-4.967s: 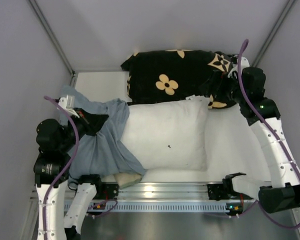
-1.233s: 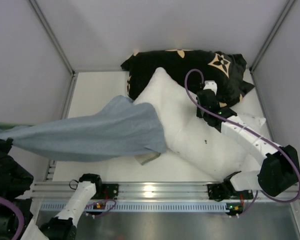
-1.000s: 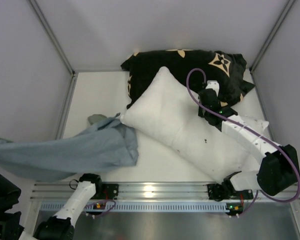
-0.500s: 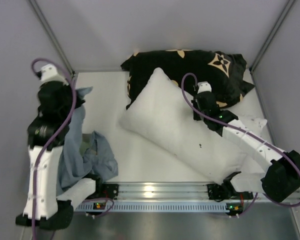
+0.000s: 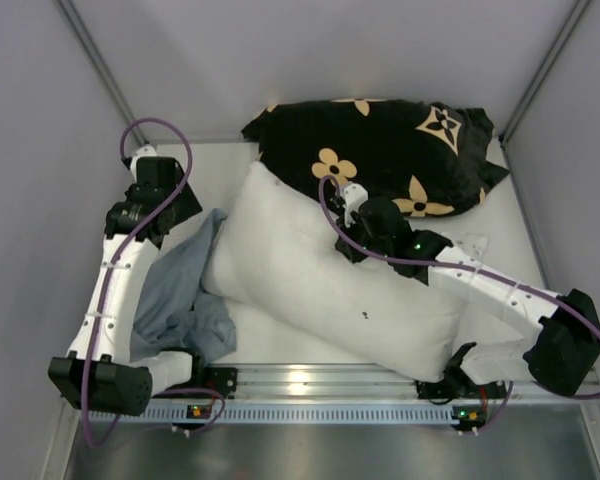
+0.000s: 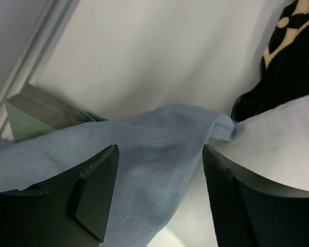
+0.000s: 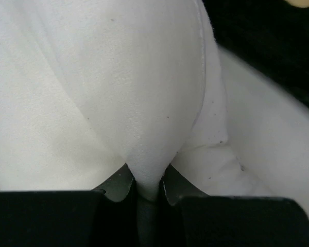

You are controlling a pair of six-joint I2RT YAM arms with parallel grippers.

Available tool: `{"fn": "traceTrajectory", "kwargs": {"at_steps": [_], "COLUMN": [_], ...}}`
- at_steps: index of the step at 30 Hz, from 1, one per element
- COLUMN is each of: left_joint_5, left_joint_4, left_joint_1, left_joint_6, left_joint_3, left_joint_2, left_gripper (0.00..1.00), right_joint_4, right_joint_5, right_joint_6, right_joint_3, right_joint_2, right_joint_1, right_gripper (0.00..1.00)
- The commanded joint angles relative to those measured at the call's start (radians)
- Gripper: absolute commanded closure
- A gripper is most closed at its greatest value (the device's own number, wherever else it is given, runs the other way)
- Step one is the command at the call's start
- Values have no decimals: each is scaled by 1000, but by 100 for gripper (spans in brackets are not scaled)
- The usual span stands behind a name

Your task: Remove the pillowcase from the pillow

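Note:
The white pillow [image 5: 330, 275] lies bare and diagonal across the middle of the table. My right gripper [image 5: 352, 235] is at the pillow's far edge, shut on a pinched fold of its white fabric [image 7: 144, 128]; the fold runs down between the right gripper's [image 7: 148, 181] jaws. The grey-blue pillowcase [image 5: 180, 290] lies crumpled on the left side of the table, apart from the pillow except where its edge touches the pillow's corner. My left gripper [image 5: 183, 208] hovers over its far end, open. In the left wrist view the pillowcase [image 6: 144, 139] spreads loose under the left gripper [image 6: 159, 154].
A black pillow with tan flower shapes [image 5: 380, 150] lies along the back, against the white pillow's far side. A grey-green fold of the pillowcase pokes out from under the rest of it. Grey walls close in on three sides, and the metal rail [image 5: 310, 382] runs along the near edge.
My left gripper has opened and let go of the pillowcase, which has dropped in a heap on the left. The right arm has dragged the pillow leftward.

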Motion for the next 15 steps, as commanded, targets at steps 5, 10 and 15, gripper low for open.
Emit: {"fn": "traceTrajectory", "kwargs": {"at_steps": [5, 10, 15], "left_joint_5": [0, 281, 499], "left_joint_4": [4, 80, 157], "left_joint_1": [5, 5, 5], "left_joint_6": [34, 119, 91], "left_joint_3": [82, 96, 24], "left_joint_2": [-47, -27, 62], "left_gripper": [11, 7, 11], "right_joint_4": [-29, -32, -35], "right_joint_5": [-135, -126, -137], "right_joint_6": [18, 24, 30], "right_joint_3": [-42, -64, -68], "right_joint_2": [8, -6, -30], "right_joint_1": [45, 45, 47], "right_gripper": [100, 100, 100]}}
